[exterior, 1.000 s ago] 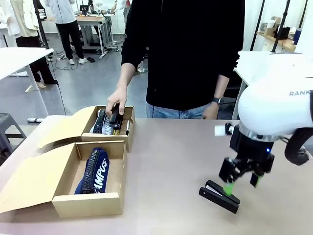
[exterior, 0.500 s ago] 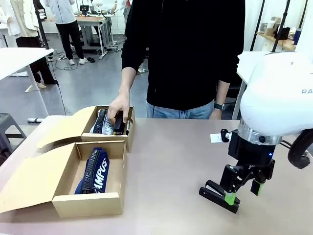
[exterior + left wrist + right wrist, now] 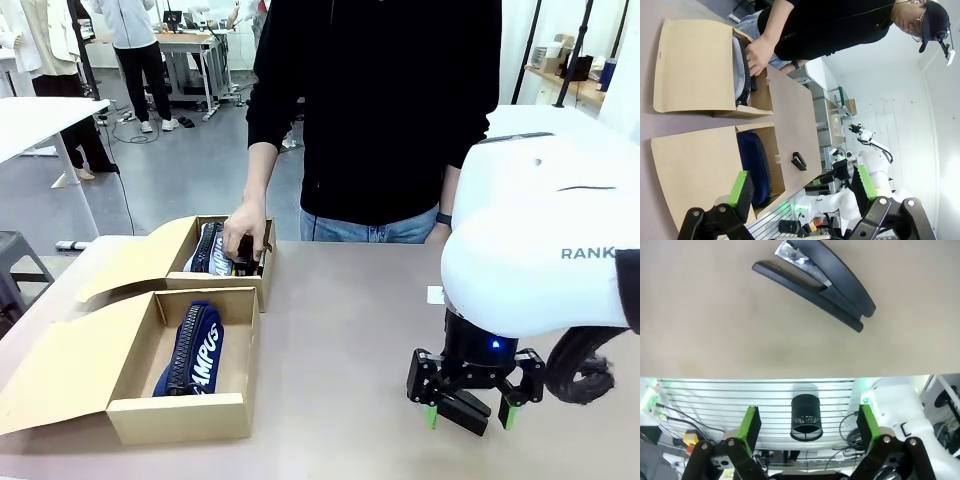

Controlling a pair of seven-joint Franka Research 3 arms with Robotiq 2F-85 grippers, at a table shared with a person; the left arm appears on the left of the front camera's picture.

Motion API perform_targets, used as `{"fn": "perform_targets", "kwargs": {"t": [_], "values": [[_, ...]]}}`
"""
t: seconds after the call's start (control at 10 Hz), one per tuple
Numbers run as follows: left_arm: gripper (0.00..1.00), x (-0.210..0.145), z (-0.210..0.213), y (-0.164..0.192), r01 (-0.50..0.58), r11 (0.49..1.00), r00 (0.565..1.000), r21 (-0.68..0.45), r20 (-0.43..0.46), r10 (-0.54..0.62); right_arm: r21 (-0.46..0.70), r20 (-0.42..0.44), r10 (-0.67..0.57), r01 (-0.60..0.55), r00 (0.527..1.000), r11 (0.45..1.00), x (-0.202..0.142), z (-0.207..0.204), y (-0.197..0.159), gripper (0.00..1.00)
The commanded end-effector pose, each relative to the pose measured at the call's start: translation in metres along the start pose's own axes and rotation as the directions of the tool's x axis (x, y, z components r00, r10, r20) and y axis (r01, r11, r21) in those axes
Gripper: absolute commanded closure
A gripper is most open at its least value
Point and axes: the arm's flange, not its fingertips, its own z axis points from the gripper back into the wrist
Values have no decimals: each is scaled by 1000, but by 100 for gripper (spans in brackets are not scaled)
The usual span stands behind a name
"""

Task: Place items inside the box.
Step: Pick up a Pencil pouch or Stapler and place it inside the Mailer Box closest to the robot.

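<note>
Stapler [image 3: 837,279] lies well right of the nearer box [image 3: 180,415], below and beyond the spread fingers of my right gripper [image 3: 467,418]; my left gripper [image 3: 802,185] is spread too.

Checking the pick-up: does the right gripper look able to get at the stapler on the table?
Probably yes: the right gripper hangs open near the stapler, fingers still short of it, nothing between them and it.

Pouch [image 3: 192,350] in near box [image 3: 225,410], table [image 3: 340,340] left; far box [image 3: 215,290] behind it, person's hand [image 3: 245,228] inside; stapler [image 3: 465,408] on table right.
</note>
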Motion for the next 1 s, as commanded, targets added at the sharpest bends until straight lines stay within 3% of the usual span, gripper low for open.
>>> {"fn": "perform_targets", "kwargs": {"t": [0.0, 0.3, 0.5, 0.6, 0.7, 0.8, 0.9], "values": [[0, 0, 1, -1, 20, 1000, 1000, -15, 4, -20, 38, 20, -55, 54, 998, 998, -7, -13, -11, 0], [0, 0, 1, -1, 20, 1000, 1000, -15, 4, -20, 42, 14, -40, 40, 999, 998, 1, -12, -14, 0], [0, 0, 1, -1, 20, 1000, 1000, -15, 4, -20, 22, 70, 20, -22, 997, 1000, 2, -8, -15, 0], [0, 0, 1, -1, 20, 1000, 1000, -15, 4, -20, -13, 137, 232, -232, 963, 973, 3, -6, -16, 0], [0, 0, 1, -1, 20, 1000, 1000, -15, 4, -20, -81, 181, 397, -389, 900, 918, 5, -9, -19, 0], [0, 0, 1, -1, 20, 1000, 1000, -15, 4, -20, -100, 234, 527, -519, 817, 849, 4, -10, -17, 0], [0, 0, 1, -1, 20, 1000, 1000, -15, 4, -20, -127, 270, 589, -578, 762, 806, 5, -11, -15, 0]]}}
